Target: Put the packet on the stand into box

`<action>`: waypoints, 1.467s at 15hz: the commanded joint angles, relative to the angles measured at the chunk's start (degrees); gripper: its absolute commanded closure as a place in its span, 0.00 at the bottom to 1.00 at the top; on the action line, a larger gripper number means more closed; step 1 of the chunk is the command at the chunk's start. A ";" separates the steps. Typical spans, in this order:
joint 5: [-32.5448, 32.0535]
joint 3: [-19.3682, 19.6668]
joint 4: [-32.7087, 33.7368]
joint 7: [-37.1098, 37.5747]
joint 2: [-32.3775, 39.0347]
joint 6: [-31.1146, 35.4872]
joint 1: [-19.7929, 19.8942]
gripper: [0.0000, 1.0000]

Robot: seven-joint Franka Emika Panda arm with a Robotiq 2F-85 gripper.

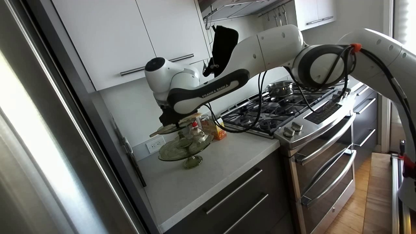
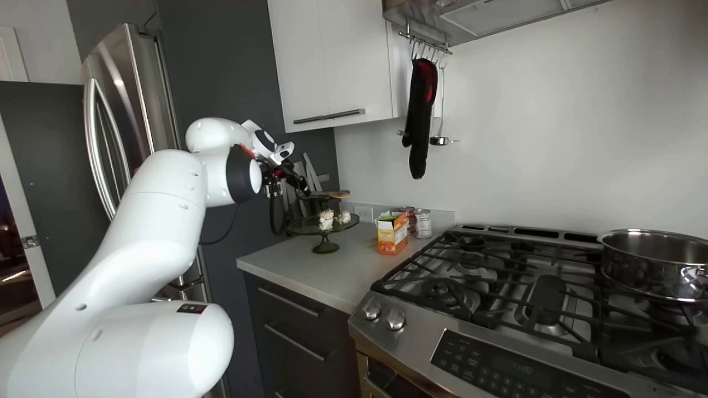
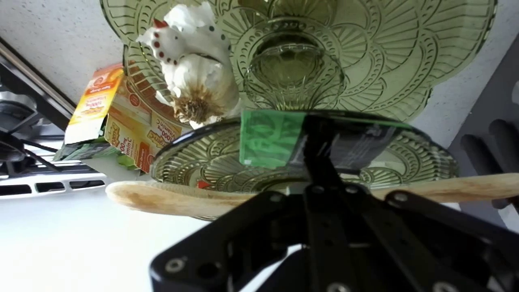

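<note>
Gripper reaches up from the bottom of the wrist view, fingers one dark bar across the packet; clamped or not, I can't tell! Packet's on the upper tier of the stand, mid-frame, long axis left to right, green end left. Wooden utensil crosses just below. Garlic crowds upper left; open box sits beyond, left.
</note>
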State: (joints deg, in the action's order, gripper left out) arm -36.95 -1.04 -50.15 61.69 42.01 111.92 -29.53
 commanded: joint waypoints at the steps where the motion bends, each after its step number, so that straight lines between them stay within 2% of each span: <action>1: 1.57 -1.16 1.50 -2.47 0.02 -3.57 0.00 1.00; 13: 1.02 -1.61 3.81 -1.58 0.75 -3.73 0.49 1.00; 17: 10.25 -5.98 2.16 -3.52 -2.79 -5.69 3.85 1.00; 18: 12.77 -6.77 1.47 -3.59 -4.26 -5.96 4.92 0.74; 19: 15.40 -7.74 1.10 -4.00 -5.40 -5.89 6.10 0.73; 22: 23.29 -10.05 -0.01 -3.39 -8.39 -4.74 10.20 0.53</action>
State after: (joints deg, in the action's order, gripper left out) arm -20.75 -7.94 -47.43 58.91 37.36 107.72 -23.52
